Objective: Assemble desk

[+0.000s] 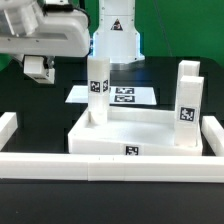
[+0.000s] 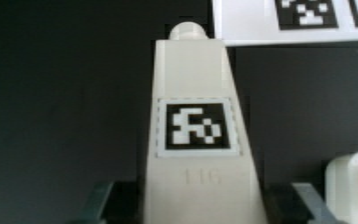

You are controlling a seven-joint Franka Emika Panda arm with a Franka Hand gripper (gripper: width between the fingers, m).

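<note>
White plastic makes up the tray-like rectangular tabletop (image 1: 128, 135), lying on the black table (image 1: 35, 100) just behind the long white border rail (image 1: 110, 166) at the near edge. A short square tagged leg (image 1: 188, 101) stands upright in its corner on the exterior view's right. Another white tagged leg (image 2: 197, 130) stands at the far corner on that view's left; the wrist view shows the claw (image 2: 201, 196) gripping a third, in the air, one dark finger on each side. The marker board (image 1: 112, 95) lies behind.
</note>
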